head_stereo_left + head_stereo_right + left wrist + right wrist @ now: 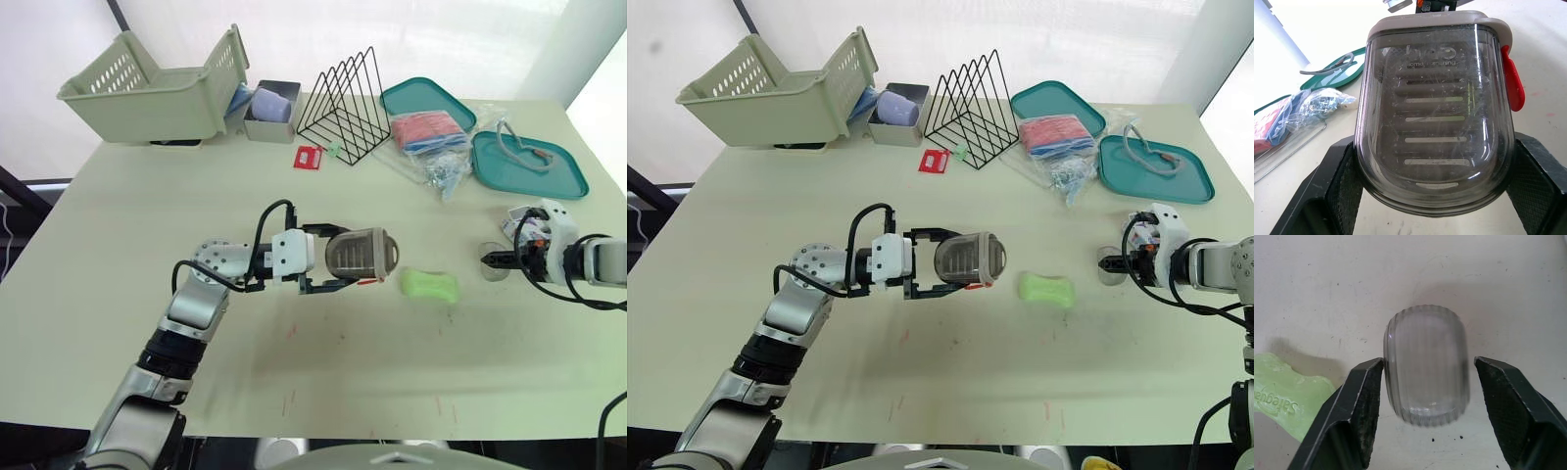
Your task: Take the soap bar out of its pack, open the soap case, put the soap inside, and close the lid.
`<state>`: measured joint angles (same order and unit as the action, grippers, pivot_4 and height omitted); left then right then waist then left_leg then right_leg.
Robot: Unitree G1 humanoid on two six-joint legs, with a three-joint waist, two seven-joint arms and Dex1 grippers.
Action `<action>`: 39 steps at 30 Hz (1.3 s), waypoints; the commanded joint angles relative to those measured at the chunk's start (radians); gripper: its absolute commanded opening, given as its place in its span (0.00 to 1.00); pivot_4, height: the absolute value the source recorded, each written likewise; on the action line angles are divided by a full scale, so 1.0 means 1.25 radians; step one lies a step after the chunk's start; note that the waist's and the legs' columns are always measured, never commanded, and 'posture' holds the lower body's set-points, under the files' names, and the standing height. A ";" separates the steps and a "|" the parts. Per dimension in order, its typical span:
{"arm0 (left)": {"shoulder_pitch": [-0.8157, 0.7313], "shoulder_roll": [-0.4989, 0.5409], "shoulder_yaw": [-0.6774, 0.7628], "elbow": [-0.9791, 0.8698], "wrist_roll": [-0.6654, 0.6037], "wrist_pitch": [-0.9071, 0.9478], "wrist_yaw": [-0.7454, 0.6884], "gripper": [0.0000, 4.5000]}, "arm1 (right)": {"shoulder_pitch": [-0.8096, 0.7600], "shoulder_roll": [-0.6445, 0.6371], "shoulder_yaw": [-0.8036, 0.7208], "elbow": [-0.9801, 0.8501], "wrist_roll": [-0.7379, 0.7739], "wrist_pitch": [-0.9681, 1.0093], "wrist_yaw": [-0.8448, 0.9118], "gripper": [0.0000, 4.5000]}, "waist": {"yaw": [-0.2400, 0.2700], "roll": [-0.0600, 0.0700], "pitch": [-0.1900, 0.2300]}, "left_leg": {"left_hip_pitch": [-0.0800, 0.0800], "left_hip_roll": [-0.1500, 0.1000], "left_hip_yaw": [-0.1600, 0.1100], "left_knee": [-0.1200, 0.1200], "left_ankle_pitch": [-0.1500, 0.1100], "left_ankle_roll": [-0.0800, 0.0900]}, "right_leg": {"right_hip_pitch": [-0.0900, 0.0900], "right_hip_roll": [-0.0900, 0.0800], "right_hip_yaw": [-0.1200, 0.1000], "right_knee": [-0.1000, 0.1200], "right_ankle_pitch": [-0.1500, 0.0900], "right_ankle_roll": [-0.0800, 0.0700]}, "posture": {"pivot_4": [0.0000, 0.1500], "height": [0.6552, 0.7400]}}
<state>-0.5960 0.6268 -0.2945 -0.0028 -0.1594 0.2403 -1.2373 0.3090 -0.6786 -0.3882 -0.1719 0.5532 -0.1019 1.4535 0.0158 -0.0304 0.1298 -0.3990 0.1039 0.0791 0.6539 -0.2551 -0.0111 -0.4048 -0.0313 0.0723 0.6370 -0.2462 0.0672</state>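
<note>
Left hand [338,258] gripping soap case [364,252], soap [429,285] just beside it, right hand [1427,369] wide

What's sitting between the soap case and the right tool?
The green soap bar, flat on the table, touching neither; both eye views show it.

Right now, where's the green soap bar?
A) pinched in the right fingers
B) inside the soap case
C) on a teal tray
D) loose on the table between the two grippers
D: the green soap bar lies bare on the table, between the soap case clamped in the left gripper and the open right gripper.
</note>
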 commanded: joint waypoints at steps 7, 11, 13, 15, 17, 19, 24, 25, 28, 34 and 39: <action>-0.130 0.017 -0.137 -0.027 0.152 0.053 -0.036 0.77 | 0.003 0.021 0.025 0.017 -0.010 -0.051 -0.029 0.98 | 0.002 0.000 0.000 | 0.000 0.000 0.000 0.000 0.000 0.000 | 0.000 0.000 0.000 0.000 0.000 0.000 | 1.00 1.00; -0.165 0.004 -0.177 -0.019 0.182 0.087 -0.058 0.77 | 0.001 0.022 0.030 0.018 -0.014 -0.053 -0.044 0.98 | 0.001 0.000 0.000 | 0.000 0.000 0.000 0.000 0.000 0.000 | 0.000 0.000 0.000 0.000 0.000 0.000 | 1.00 1.00; -0.180 0.001 -0.191 -0.010 0.198 0.094 -0.065 0.77 | 0.000 0.022 0.034 0.019 -0.016 -0.056 -0.051 0.98 | 0.001 0.000 0.000 | 0.000 0.000 0.000 0.000 0.000 0.000 | 0.000 0.000 0.000 0.000 0.000 0.000 | 1.00 1.00; -0.194 -0.002 -0.202 -0.005 0.207 0.110 -0.072 0.77 | -0.001 0.021 0.036 0.019 -0.017 -0.056 -0.058 0.98 | 0.002 0.000 0.000 | 0.000 0.000 0.000 0.000 0.000 0.000 | 0.000 0.000 0.000 0.000 0.000 0.000 | 1.00 1.00; -0.213 -0.007 -0.210 -0.003 0.213 0.127 -0.082 0.77 | -0.002 0.019 0.039 0.020 -0.018 -0.057 -0.064 0.98 | 0.002 0.000 0.000 | 0.000 0.000 0.000 0.000 0.000 0.000 | 0.000 0.000 0.000 0.000 0.000 0.000 | 1.00 1.00; -0.226 -0.012 -0.214 -0.003 0.216 0.151 -0.086 0.77 | -0.003 0.018 0.043 0.020 -0.018 -0.058 -0.068 0.98 | 0.001 0.000 0.000 | 0.000 0.000 0.000 0.000 0.000 0.000 | 0.000 0.000 0.000 0.000 0.000 0.000 | 1.00 1.00; -0.243 -0.004 -0.221 -0.016 0.222 0.181 -0.108 0.77 | -0.009 0.020 0.051 0.020 -0.017 -0.057 -0.076 0.98 | 0.001 0.000 0.000 | 0.000 0.000 0.000 0.000 0.000 0.000 | 0.000 0.000 0.000 0.000 0.000 0.000 | 1.00 1.00; -0.243 -0.003 -0.221 -0.021 0.221 0.187 -0.111 0.77 | -0.009 0.020 0.052 0.020 -0.017 -0.057 -0.077 0.98 | 0.001 0.000 0.000 | 0.000 0.000 0.000 0.000 0.000 0.000 | 0.000 0.000 0.000 0.000 0.000 0.000 | 1.00 1.00; -0.246 0.008 -0.222 -0.040 0.222 0.205 -0.127 0.77 | -0.010 0.020 0.056 0.021 -0.016 -0.057 -0.081 0.98 | 0.001 0.000 0.000 | 0.000 0.000 0.000 0.000 0.000 0.000 | 0.000 0.000 0.000 0.000 0.000 0.000 | 1.00 1.00; -0.245 0.008 -0.216 -0.035 0.222 0.218 -0.125 0.77 | -0.019 0.019 0.061 0.027 -0.016 -0.057 -0.084 0.98 | 0.001 0.000 0.000 | 0.000 0.000 0.000 0.000 0.000 0.000 | 0.000 0.000 0.000 0.000 0.000 0.000 | 1.00 1.00; -0.237 0.008 -0.213 -0.031 0.218 0.226 -0.123 0.77 | -0.024 0.016 0.062 0.030 -0.016 -0.056 -0.087 0.98 | 0.001 0.000 0.000 | 0.000 0.000 0.000 0.000 0.000 0.000 | 0.000 0.000 0.000 0.000 0.000 0.000 | 1.00 1.00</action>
<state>-0.8820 0.6381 -0.5849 -0.0180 0.1184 0.5101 -1.3933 0.2880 -0.6535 -0.3054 -0.1328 0.5188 -0.1595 1.3471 0.0170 -0.0302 0.1298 -0.3989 0.1034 0.0787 0.6541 -0.2551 -0.0110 -0.4043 -0.0315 0.0725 0.6370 -0.2463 0.0670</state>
